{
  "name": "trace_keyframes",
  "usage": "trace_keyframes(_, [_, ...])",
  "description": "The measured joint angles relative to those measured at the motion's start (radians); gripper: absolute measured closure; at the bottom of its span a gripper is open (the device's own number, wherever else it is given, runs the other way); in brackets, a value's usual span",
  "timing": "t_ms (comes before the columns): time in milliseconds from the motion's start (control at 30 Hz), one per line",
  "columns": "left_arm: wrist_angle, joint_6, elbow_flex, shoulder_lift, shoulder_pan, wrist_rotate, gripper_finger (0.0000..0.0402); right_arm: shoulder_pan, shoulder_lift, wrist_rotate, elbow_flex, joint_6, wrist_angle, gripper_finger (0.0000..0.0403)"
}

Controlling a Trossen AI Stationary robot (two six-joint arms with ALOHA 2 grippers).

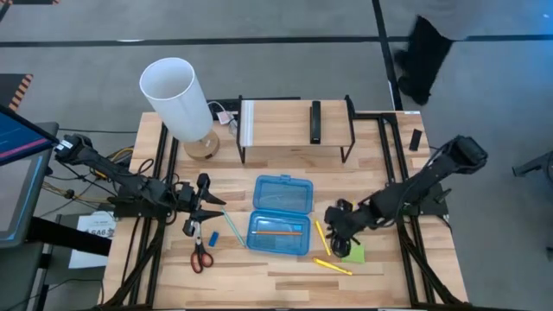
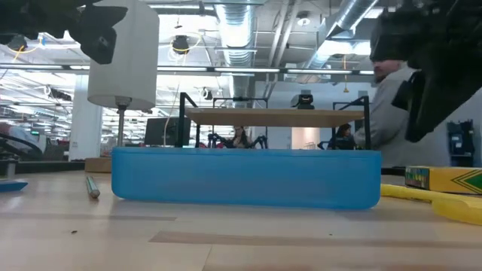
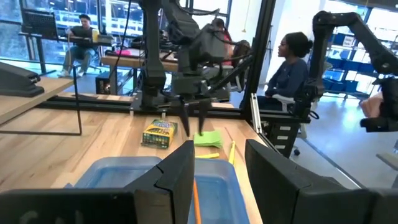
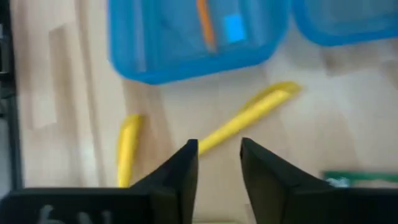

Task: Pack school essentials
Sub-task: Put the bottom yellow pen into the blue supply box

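Near table edge: a yellow pencil (image 1: 333, 266) lies on bare wood, red-handled scissors (image 1: 200, 256) well apart to its left. Mid-table: the open blue case (image 1: 281, 215) holds an orange pencil (image 1: 278, 231); open board flanks it. My right gripper (image 1: 340, 233), fingers spread and empty, hovers by the green sticky-note pad (image 1: 353, 253). My left gripper (image 1: 207, 206), parted, waits beside the case.

My high view looks straight down; low sits at tabletop, close in front of case (image 2: 245, 178); wrist views face inward, both sharing case (image 4: 199, 37).
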Motion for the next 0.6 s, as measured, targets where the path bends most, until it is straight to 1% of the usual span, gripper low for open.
trace_keyframes(67, [0.000, 0.000, 0.000, 0.000, 0.000, 0.000, 0.0272, 0.026, 0.034, 0.000, 0.038, 0.000, 0.002, 0.0237])
trace_keyframes(167, [-0.001, 0.000, 0.000, 0.000, 0.000, 0.000, 0.0272, 0.064, 0.099, 0.001, 0.107, 0.000, 0.006, 0.0228])
trace_keyframes(400, [-0.001, -0.008, 0.000, 0.000, 0.000, 0.000, 0.0272, 0.128, 0.263, -0.004, 0.234, 0.029, -0.029, 0.0228])
trace_keyframes(600, [0.001, -0.010, 0.000, 0.000, 0.000, 0.000, 0.0272, 0.158, 0.374, -0.044, 0.291, 0.055, -0.029, 0.0226])
